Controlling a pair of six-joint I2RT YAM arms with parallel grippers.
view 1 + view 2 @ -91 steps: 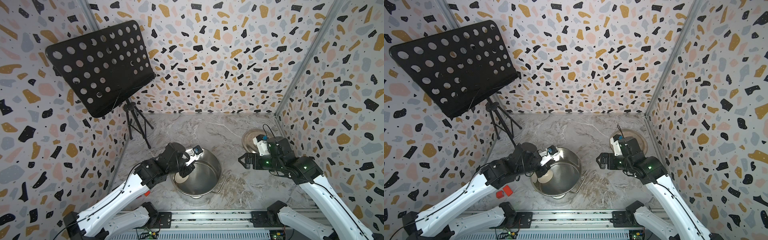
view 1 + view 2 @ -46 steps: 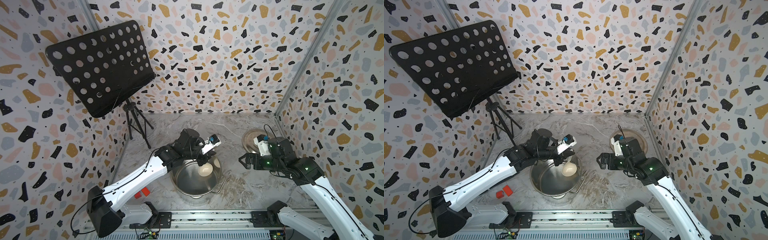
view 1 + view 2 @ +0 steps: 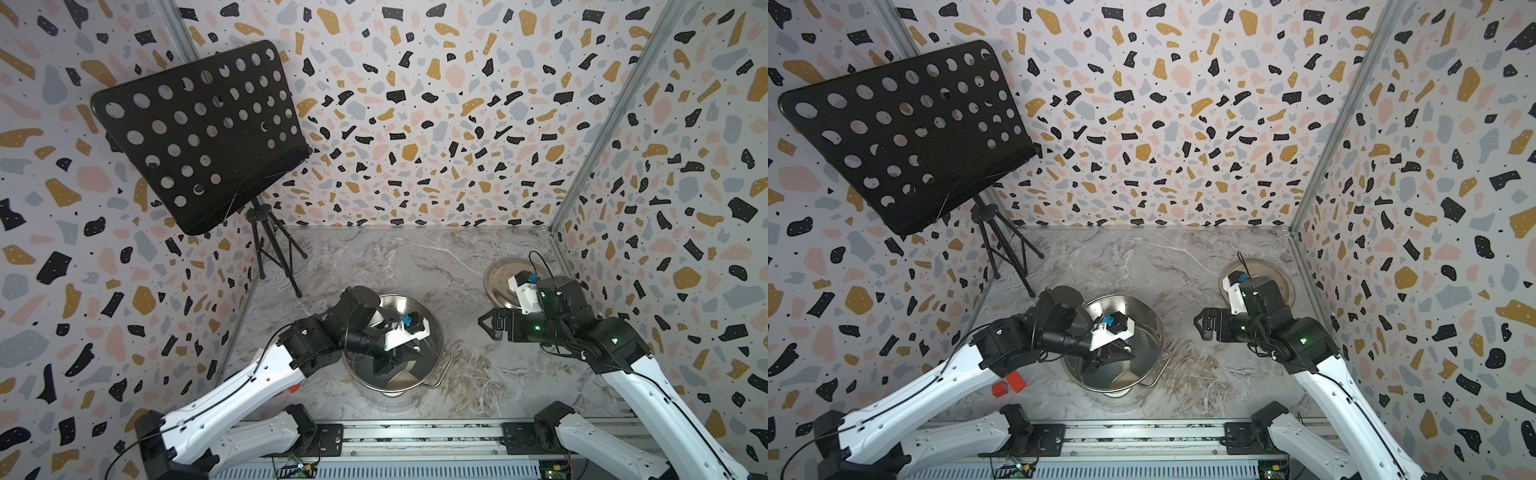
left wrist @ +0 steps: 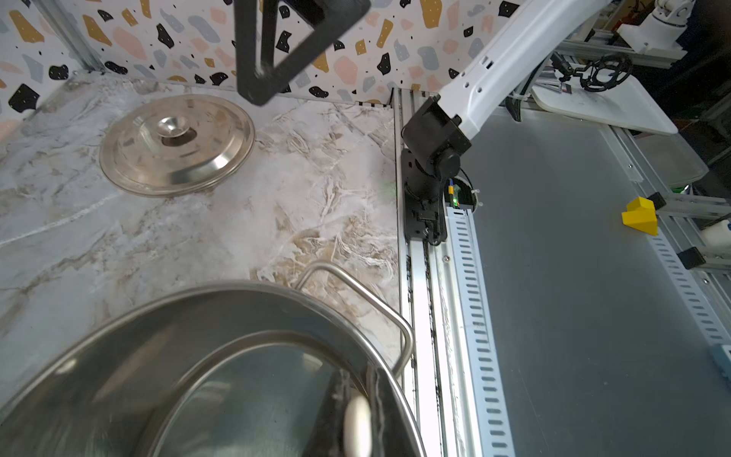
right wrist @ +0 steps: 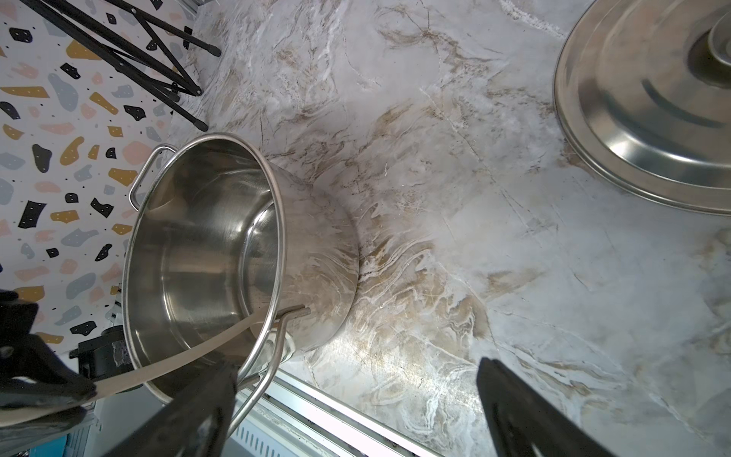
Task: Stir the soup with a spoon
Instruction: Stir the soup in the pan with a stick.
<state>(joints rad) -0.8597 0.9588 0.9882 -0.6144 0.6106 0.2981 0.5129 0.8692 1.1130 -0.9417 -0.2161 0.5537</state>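
Left pincer (image 3: pixel 399 359) swung ladle (image 5: pixel 197 349) to near wall of pot (image 5: pixel 316 257).

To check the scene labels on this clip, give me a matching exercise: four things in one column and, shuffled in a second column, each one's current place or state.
Things
1. stockpot
2. lid
3. ladle
4. right hand

States
A. open and empty, above the table, between stockpot and lid
B. flat on the table, knob up, near the right wall
C. upright, uncovered, no soup visible inside
D. gripped by the left hand, reaching into the stockpot

Pairs: 1-C, 2-B, 3-D, 4-A
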